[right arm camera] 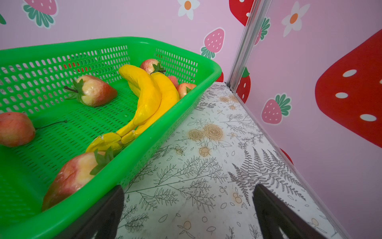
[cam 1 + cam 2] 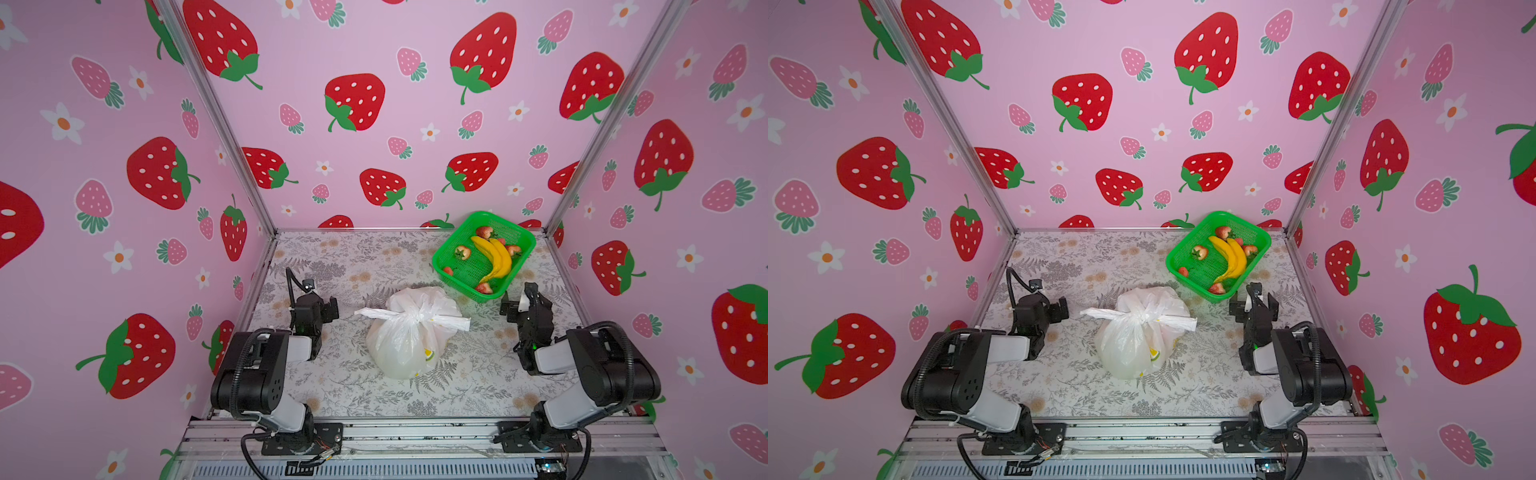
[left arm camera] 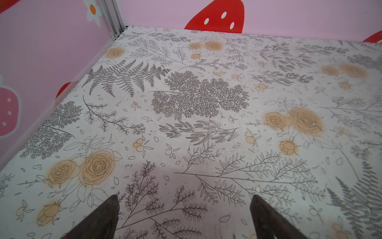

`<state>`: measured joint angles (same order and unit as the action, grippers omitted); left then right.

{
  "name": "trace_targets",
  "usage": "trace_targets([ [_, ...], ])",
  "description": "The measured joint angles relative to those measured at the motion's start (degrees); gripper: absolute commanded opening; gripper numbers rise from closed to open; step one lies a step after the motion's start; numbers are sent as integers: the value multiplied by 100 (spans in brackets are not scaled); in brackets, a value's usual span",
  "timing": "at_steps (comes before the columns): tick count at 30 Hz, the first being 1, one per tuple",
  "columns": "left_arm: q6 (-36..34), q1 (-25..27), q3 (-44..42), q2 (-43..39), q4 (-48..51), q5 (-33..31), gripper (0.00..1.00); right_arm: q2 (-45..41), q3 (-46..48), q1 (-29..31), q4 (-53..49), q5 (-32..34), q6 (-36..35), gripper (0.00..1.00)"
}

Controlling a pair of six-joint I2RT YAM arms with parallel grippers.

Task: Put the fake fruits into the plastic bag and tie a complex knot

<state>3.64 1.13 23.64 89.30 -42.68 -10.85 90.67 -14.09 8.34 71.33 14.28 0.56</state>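
The white plastic bag (image 2: 405, 345) (image 2: 1136, 345) stands bulging in the middle of the table. Its handles are tied in a knot (image 2: 420, 318) (image 2: 1147, 318) with two flat ends sticking out sideways. What it holds is hidden, apart from a yellow patch low on its side. Fake fruits lie in the green basket (image 2: 471, 269) (image 1: 144, 41): yellow bananas (image 2: 494, 257) (image 1: 148, 93) and several red strawberries (image 2: 462, 252) (image 1: 95, 91). My left gripper (image 2: 312, 306) (image 3: 184, 198) is open over bare table, left of the bag. My right gripper (image 2: 525, 301) (image 1: 188, 187) is open beside the basket's near corner.
Pink strawberry-print walls close the table on the left, back and right. The basket stands in the back right corner. Both arm bases are bolted to the metal rail (image 2: 415, 436) along the front edge.
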Motion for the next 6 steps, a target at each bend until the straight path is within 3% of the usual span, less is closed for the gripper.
trace_targets([
  [6,0,0,37,0,2,0,99,0,0,0,0,0,0,100],
])
